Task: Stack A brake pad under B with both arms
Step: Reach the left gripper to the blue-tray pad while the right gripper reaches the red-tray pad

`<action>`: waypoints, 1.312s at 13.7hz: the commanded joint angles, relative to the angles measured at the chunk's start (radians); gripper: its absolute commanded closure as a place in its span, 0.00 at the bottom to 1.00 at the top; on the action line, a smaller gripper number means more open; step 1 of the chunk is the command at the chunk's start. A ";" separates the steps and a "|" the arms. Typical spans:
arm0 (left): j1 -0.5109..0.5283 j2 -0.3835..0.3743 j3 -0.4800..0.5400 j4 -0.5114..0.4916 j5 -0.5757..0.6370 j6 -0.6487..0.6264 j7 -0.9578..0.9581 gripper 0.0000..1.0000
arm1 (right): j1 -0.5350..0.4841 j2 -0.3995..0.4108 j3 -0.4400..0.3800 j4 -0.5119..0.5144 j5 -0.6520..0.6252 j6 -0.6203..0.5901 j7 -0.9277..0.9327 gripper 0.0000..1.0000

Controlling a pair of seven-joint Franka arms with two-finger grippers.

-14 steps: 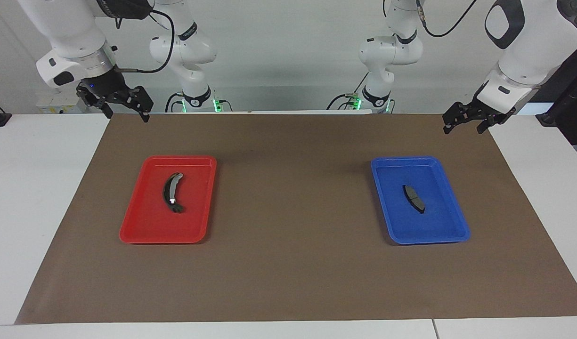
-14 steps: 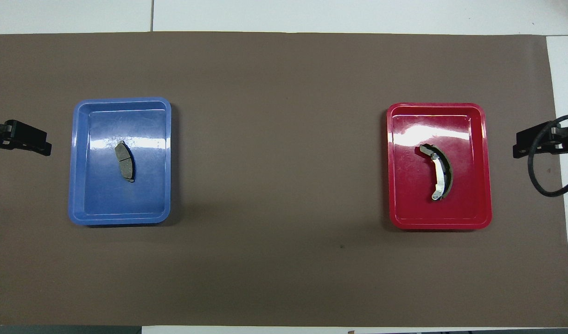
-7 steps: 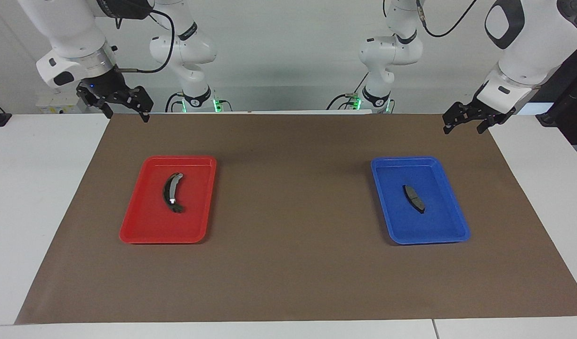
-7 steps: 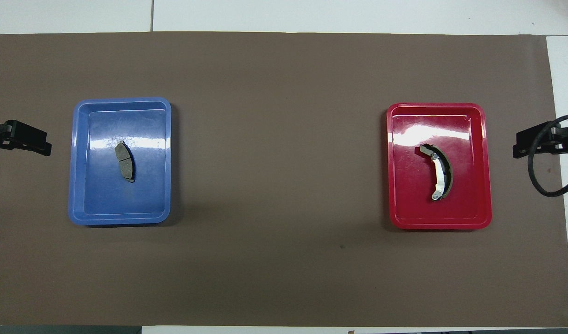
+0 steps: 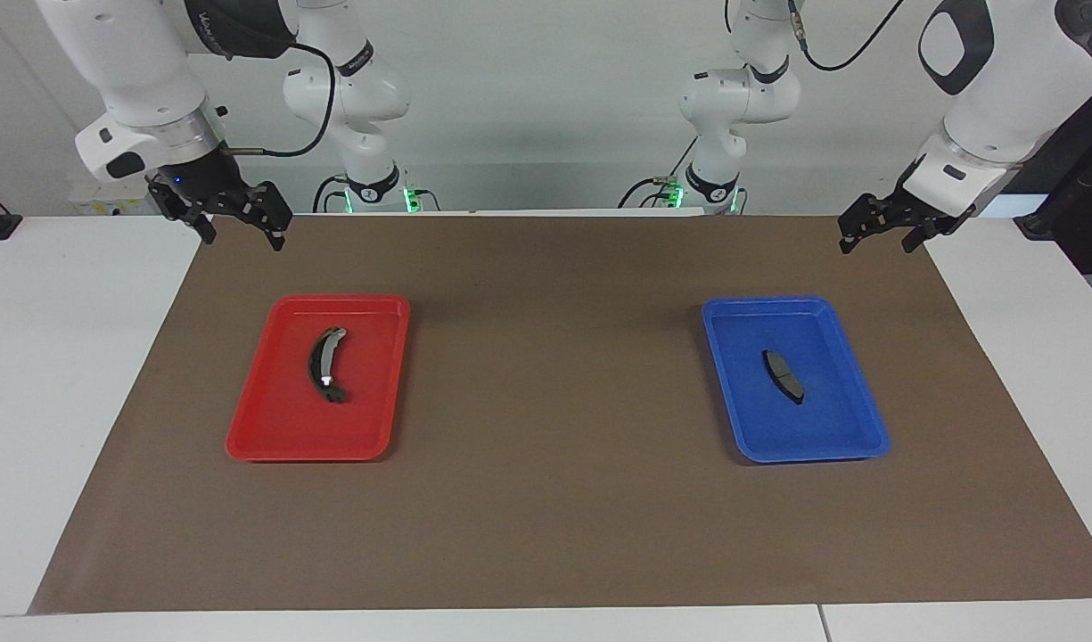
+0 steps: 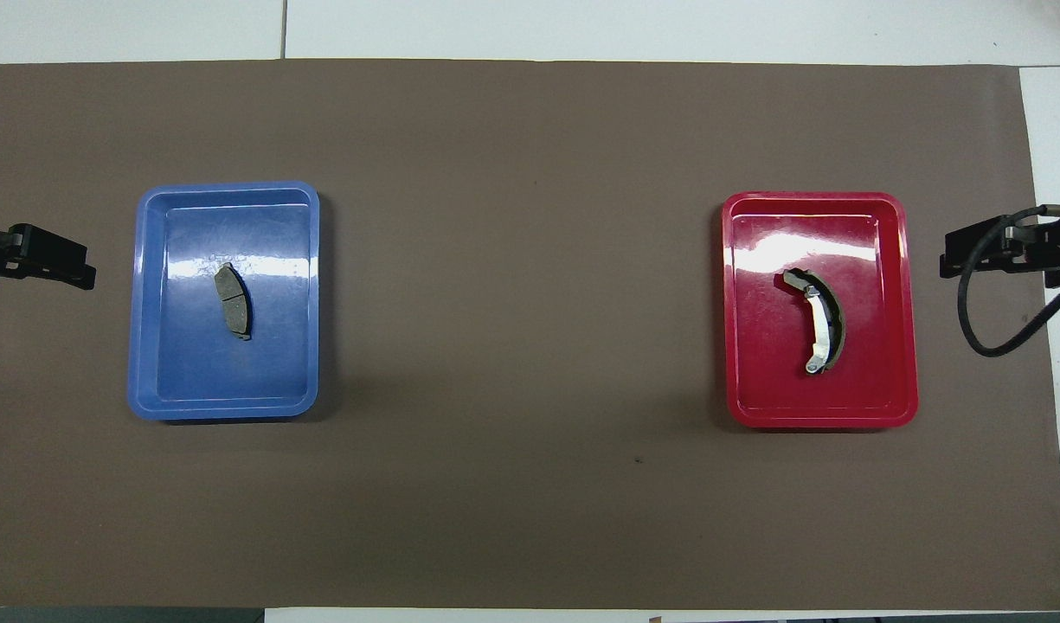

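Observation:
The A brake pad point(image 5: 784, 375) point(image 6: 233, 300), short and plain dark grey, lies in the blue tray point(image 5: 795, 305) point(image 6: 227, 189). B point(image 5: 325, 364) point(image 6: 822, 322), a long dark crescent with a silver strip and a small stud, lies in the red tray point(image 5: 340, 301) point(image 6: 811, 199). My left gripper point(image 5: 875, 242) point(image 6: 71, 264) hangs open and empty over the mat's edge at its own end of the table. My right gripper point(image 5: 242, 236) point(image 6: 954, 255), also open and empty, hovers over the mat's edge at the other end. Neither touches a tray.
A brown mat point(image 5: 546, 517) point(image 6: 530, 130) covers most of the white table, and both trays rest on it. A wide stretch of bare mat lies between the trays. A black cable point(image 6: 984, 337) loops down from the right wrist.
The right gripper has dropped a little and shifted slightly toward the red tray. The left arm, the trays and both parts have stayed where they were.

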 commanded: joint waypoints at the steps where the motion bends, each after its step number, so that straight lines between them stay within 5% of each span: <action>1: 0.011 -0.105 -0.005 -0.238 0.013 0.228 0.001 0.01 | -0.008 -0.114 0.009 -0.224 0.004 0.163 -0.027 0.00; 3: 0.012 -0.104 -0.005 -0.330 0.011 0.343 0.001 0.01 | -0.007 -0.126 0.009 -0.323 0.007 0.282 -0.048 0.00; 7: 0.006 -0.061 -0.006 -0.549 0.011 0.642 -0.001 0.01 | -0.008 -0.027 0.009 -0.430 0.007 0.463 -0.102 0.00; 10: -0.009 0.058 -0.008 -0.573 0.011 0.797 -0.149 0.02 | -0.007 0.021 0.012 -0.573 0.008 0.704 -0.123 0.00; 16: -0.027 0.158 -0.009 -0.636 0.011 0.969 -0.211 0.08 | -0.007 0.128 0.012 -0.634 0.014 0.868 -0.192 0.00; 18: -0.040 0.169 -0.009 -0.633 0.011 0.959 -0.280 0.43 | -0.010 0.156 0.012 -0.647 0.019 0.882 -0.233 0.00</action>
